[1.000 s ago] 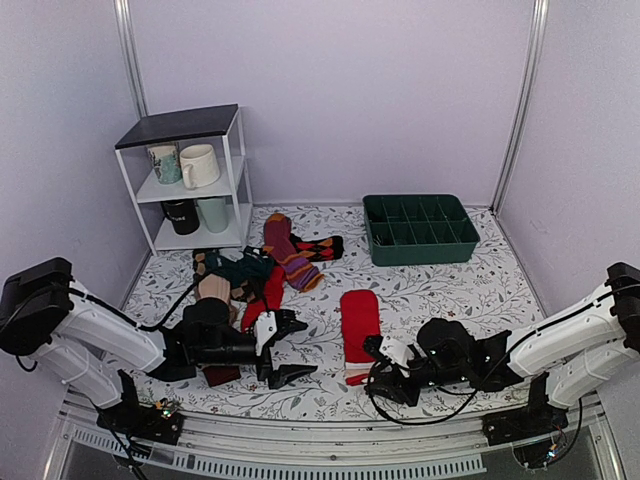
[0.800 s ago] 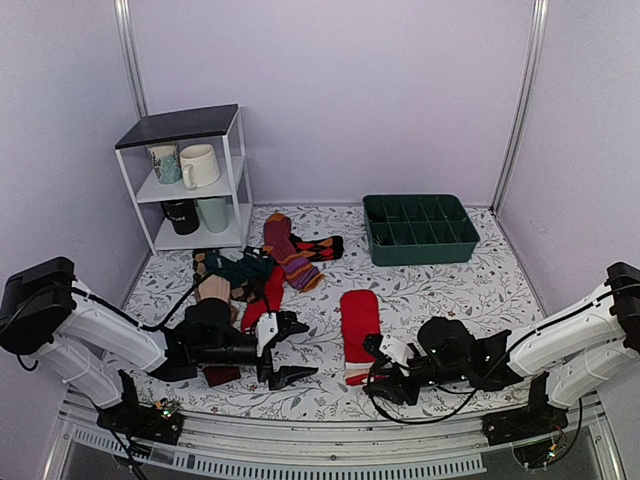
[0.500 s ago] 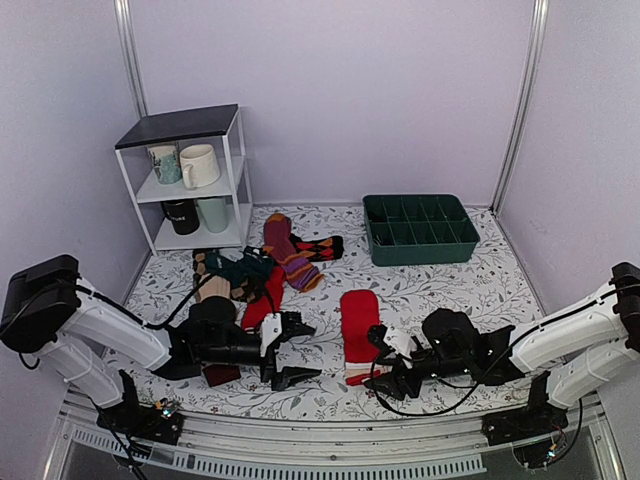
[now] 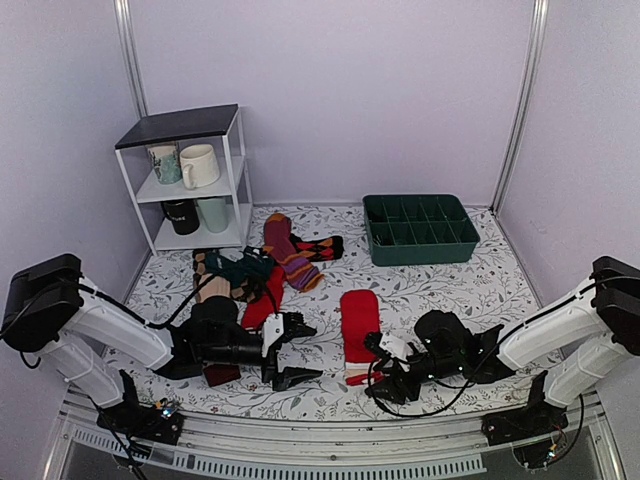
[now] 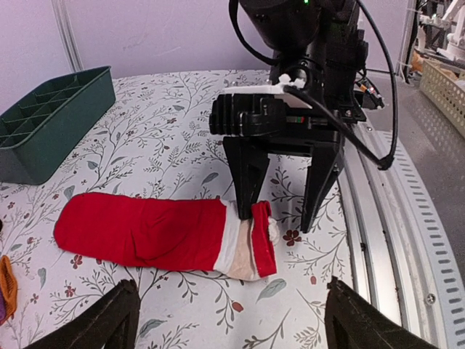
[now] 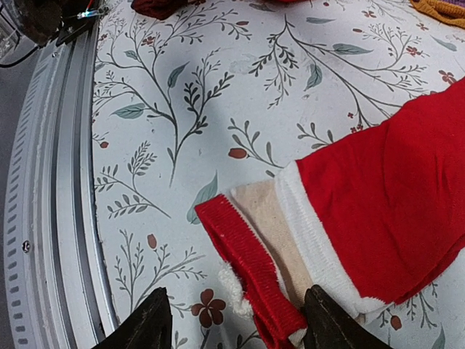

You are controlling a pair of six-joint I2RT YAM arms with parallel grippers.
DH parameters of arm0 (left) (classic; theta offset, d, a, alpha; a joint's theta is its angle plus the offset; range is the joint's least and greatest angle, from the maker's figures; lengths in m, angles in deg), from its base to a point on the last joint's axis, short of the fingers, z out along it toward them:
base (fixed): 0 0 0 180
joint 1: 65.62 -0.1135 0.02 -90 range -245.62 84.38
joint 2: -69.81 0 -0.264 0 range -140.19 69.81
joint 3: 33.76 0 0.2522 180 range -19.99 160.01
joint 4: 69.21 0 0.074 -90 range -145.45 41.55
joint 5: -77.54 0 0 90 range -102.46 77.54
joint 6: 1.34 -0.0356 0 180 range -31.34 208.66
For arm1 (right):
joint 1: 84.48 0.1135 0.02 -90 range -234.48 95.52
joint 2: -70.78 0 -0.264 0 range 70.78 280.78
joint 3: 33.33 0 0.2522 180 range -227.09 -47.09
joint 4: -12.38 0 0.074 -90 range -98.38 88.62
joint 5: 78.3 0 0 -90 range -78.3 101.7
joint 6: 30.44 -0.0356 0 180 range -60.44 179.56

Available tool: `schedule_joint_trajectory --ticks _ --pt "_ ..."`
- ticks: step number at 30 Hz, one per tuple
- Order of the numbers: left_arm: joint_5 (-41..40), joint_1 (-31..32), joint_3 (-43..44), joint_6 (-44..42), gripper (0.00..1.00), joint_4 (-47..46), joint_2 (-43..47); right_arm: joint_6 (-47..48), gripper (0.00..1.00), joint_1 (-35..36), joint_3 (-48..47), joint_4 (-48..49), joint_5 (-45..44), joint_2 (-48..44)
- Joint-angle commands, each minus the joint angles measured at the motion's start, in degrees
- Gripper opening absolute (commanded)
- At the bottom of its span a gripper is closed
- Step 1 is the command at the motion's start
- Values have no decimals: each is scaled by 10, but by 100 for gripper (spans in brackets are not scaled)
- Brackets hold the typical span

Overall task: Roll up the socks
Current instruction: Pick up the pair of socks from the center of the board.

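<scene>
The pair of bright red knit socks [image 5: 145, 233] lies flat on the floral-patterned bench [image 4: 450, 290], nearer the arms than the dark green divided plastic tray [image 4: 420, 230] and off its left corner. The toes point toward the tray and the cream-and-pink striped cuff faces away from it. That layout suits rolling, since the cuff end farthest from the tray is the free edge where a roll would start.

The right claw [image 5: 277, 218] stands low at that cuff end with its jaws apart. One finger is right at the red rim of the cuff and the other is on the bare bench beside it. It is not clamped on anything, and seems set to close on the cuff edge and turn it over.

The left claw [image 4: 297, 352] hangs well left of the tray, jaws wide apart and empty. It faces the socks side-on, probably waiting to steady them.
</scene>
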Motion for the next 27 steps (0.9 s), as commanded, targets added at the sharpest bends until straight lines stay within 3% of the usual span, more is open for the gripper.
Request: schedule_joint_trajectory --ticks 1,12,17,23,27 --pt "5 -5 10 3 89 0 -4 0 62 -4 -18 6 6 16" --pt "5 -5 1 -2 84 0 12 -75 49 -4 -3 -20 -18 14" --pt "3 -5 -3 -2 84 -1 18 -113 33 -2 12 -27 -47 6" --pt "12 -6 -2 -6 85 -8 16 -143 34 -2 12 -38 -75 15" --pt "40 -5 5 -10 86 -8 4 -148 43 -1 10 -43 -80 20"
